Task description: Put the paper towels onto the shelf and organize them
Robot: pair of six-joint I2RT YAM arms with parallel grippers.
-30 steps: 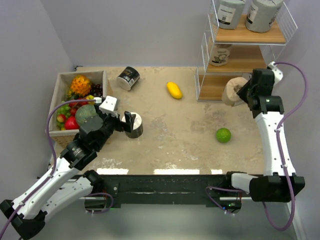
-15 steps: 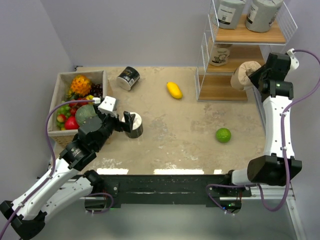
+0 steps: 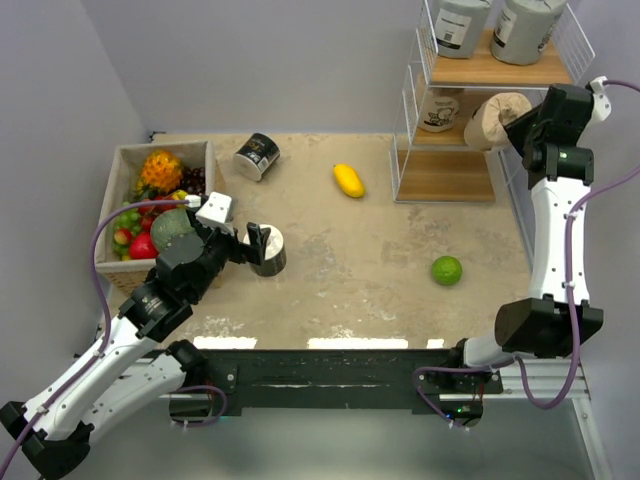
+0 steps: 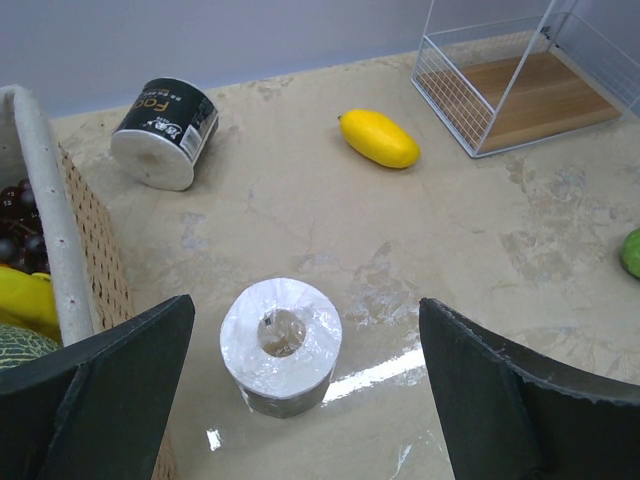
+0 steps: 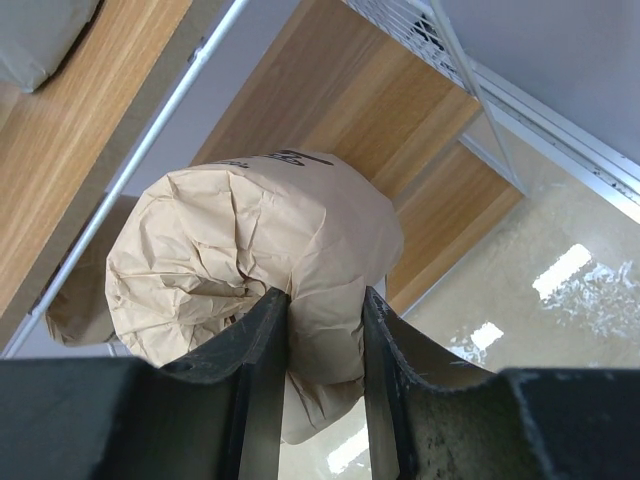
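**Right arm up at shelf, tan roll clamped**

Right arm stands near-vertical, right gripper (image 5: 325,400) clamped on the tan paper-towel roll (image 3: 492,120) at the front of the shelf's (image 3: 450,178) middle tier. Left arm low and bent, left gripper (image 4: 310,395) spread wide, facing an upright white-topped roll (image 4: 281,345) on the counter (image 3: 380,270).

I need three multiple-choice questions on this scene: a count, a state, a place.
1. How many grey rolls stand on the shelf's top board? A) one B) two C) four
2. The right pincer is: A) open B) shut on a tan roll C) shut on a grey roll
3. Where does the yellow fruit lie? A) on the table B) on the shelf C) in the right pincer
Key: 1 B, two stand there; 2 B, fingers squeeze tan wrapping; 3 A, tabletop under it.
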